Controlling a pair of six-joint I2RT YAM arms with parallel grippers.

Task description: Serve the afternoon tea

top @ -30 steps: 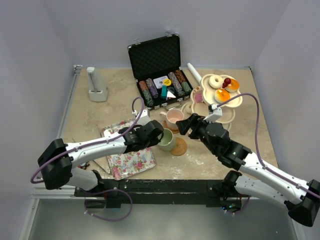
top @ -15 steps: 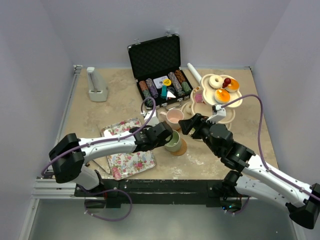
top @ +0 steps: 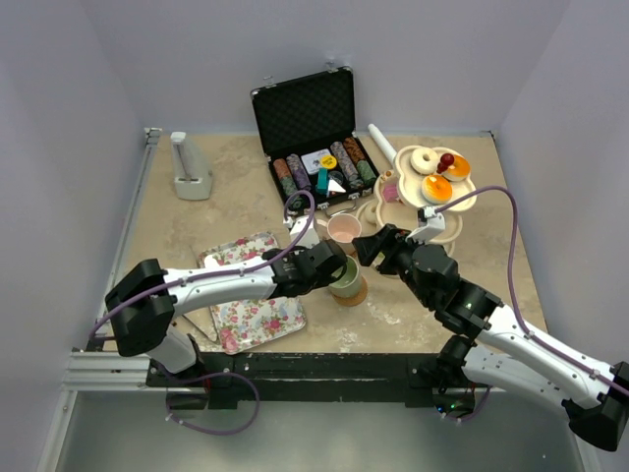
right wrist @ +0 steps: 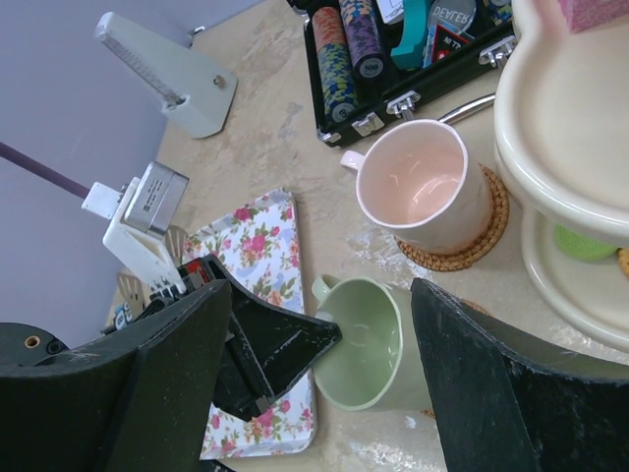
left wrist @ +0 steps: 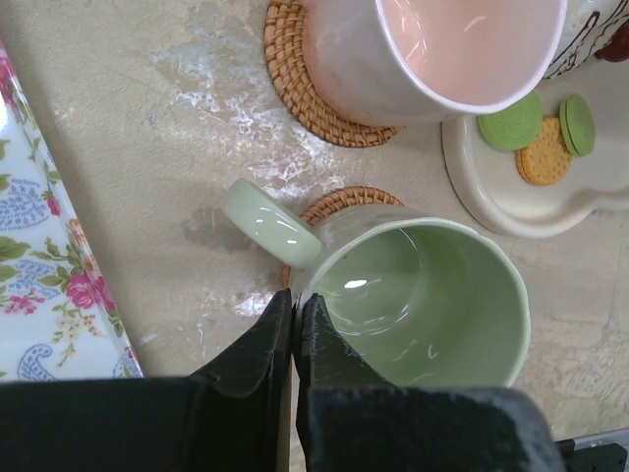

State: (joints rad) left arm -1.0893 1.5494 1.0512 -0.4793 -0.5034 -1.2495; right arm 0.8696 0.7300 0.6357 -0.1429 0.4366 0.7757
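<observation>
My left gripper (left wrist: 293, 317) is shut on the rim of the green cup (left wrist: 423, 295), next to its handle. The cup hangs tilted over a wicker coaster (left wrist: 339, 202); whether it rests on the coaster I cannot tell. The pink cup (left wrist: 452, 49) stands on its own coaster (left wrist: 295, 84) just behind. In the top view the green cup (top: 344, 278) is in front of the pink cup (top: 343, 228), left of the cream tiered stand (top: 462, 202) with donuts (top: 426, 159). Macarons (left wrist: 511, 123) lie on its bottom tier. My right gripper (right wrist: 324, 295) hovers open above the green cup (right wrist: 378, 344), holding nothing.
An open black case of poker chips (top: 314, 147) stands at the back. The floral tray (top: 257, 295) lies front left of the cups, under my left arm. A grey holder (top: 192, 169) is at the back left. The stand is close on the right.
My left gripper has carried the green cup to the right, from beside the floral tray to over the wicker coaster. The right gripper has edged slightly back and stays open.
</observation>
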